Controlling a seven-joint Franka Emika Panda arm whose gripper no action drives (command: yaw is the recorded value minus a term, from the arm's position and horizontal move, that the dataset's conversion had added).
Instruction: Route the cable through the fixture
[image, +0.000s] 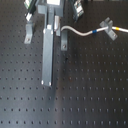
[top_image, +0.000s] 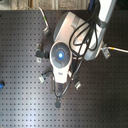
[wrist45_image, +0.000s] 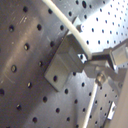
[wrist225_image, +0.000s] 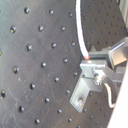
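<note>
First exterior view: one cable (image: 80, 32), three brackets (image: 29, 31).

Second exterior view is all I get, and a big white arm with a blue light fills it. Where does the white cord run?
Observer: In the first exterior view the cable curves from the arm toward the first exterior view's right, low over the board.
Operator: Any markings on it?
Observer: A blue band, with a small fixture at the cable just beyond it.
Operator: Anything close up?
Observer: In the first wrist view it crosses the top of a grey bracket.
</note>
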